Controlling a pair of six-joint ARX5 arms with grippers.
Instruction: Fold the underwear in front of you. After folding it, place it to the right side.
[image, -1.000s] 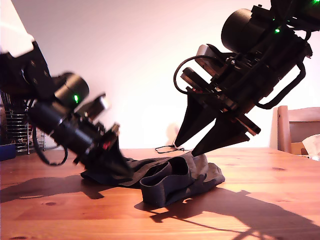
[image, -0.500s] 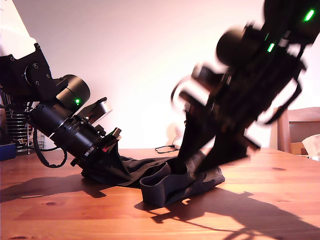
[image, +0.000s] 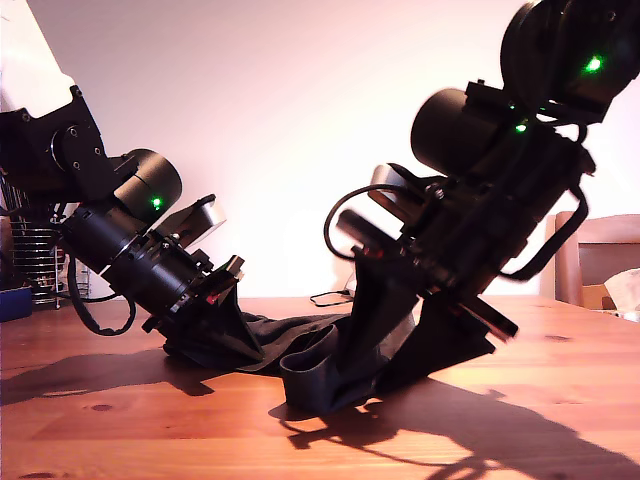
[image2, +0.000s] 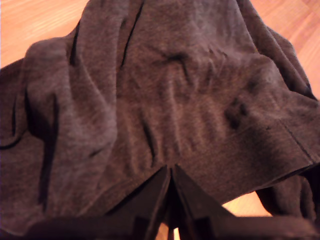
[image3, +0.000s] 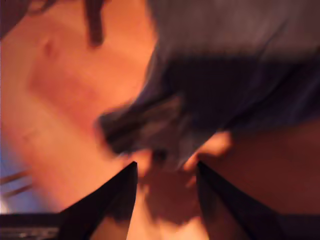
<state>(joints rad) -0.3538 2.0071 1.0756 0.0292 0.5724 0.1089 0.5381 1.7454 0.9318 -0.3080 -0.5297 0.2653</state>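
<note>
The underwear (image: 330, 365) lies crumpled on the wooden table (image: 120, 420), its thick band looped nearest the exterior camera. Behind it, toward the exterior view's left, my first gripper (image2: 170, 192) slants down steeply, jaws pinched together on the underwear's edge. Toward the exterior view's right, my second gripper (image3: 165, 175) angles down from a raised arm, jaws parted around a blurred fold of cloth. A chair (image: 600, 255) stands beyond, at that view's right edge

dark charcoal underwear (image: 330, 365), limp, wrinkled, bunched flat on wooden table (image: 560, 380)
</note>
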